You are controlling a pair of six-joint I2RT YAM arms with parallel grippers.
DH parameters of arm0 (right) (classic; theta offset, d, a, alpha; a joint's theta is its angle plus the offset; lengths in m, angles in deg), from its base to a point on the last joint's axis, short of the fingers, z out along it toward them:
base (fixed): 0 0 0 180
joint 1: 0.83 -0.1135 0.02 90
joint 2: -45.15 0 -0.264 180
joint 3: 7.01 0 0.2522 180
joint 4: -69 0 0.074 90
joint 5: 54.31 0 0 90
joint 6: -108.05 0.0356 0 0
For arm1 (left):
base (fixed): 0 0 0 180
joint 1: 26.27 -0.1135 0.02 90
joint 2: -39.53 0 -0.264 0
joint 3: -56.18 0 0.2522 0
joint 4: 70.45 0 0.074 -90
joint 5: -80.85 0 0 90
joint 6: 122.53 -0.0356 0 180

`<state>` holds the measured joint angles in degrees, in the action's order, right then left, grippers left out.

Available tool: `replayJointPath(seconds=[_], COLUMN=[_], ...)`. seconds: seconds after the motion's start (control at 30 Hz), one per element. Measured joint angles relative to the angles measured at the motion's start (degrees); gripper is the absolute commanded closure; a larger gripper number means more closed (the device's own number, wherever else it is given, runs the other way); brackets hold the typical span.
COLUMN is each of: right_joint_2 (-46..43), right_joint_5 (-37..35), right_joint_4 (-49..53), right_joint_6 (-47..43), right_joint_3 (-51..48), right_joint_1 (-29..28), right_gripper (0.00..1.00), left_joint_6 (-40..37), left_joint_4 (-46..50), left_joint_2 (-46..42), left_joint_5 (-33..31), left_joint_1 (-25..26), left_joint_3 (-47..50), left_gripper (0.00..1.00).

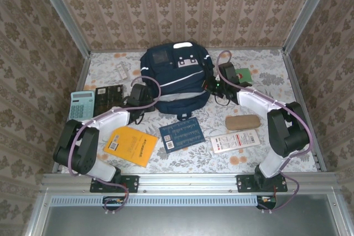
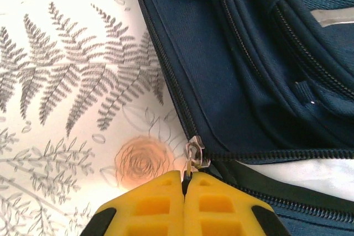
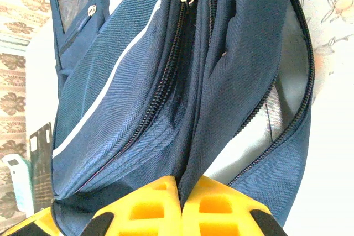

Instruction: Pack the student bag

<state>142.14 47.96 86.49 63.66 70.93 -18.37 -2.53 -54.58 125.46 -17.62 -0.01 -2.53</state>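
Note:
The student bag, a navy backpack with a white stripe, lies in the middle of the table towards the back. My left gripper is at its lower left corner, shut on the metal zipper pull of the main zip; the yellow fingers pinch the tab. My right gripper is at the bag's right side, shut on a fold of navy fabric beside the zip. That zip stands partly open and pale grey lining shows through the gap.
Left of the bag lie a light-blue calculator and a black flat item. In front lie a yellow book, a blue book, a white box and a brown case. A green item lies to the right.

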Motion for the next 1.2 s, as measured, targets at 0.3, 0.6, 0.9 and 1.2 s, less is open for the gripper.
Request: replayJointPath(seconds=[0.3, 0.6, 0.9, 1.2], right_joint_2=[0.15, -10.12, -10.69, -4.81], right_joint_5=[-1.2, -7.17, -11.67, -15.19], right_joint_4=[4.17, 3.21, 1.09, -0.92], right_joint_6=[-2.34, -1.88, 1.55, 7.02], right_joint_3=[2.95, -4.57, -6.21, -8.41], right_joint_1=[3.23, -0.87, -15.72, -19.02], right_gripper=[0.43, 0.4, 0.45, 0.45], left_joint_6=[0.02, -0.02, 0.17, 0.22], left_joint_4=[-1.01, 1.77, 1.25, 1.29], left_joint_2=[5.79, 4.66, 4.09, 4.11], left_joint_5=[-0.9, -7.21, -7.21, -7.23], left_joint_1=[-1.64, 6.8, 8.22, 8.7], left_joint_3=[-3.93, -3.43, -1.9, -1.9], left_gripper=[1.0, 1.0, 1.0, 1.0])
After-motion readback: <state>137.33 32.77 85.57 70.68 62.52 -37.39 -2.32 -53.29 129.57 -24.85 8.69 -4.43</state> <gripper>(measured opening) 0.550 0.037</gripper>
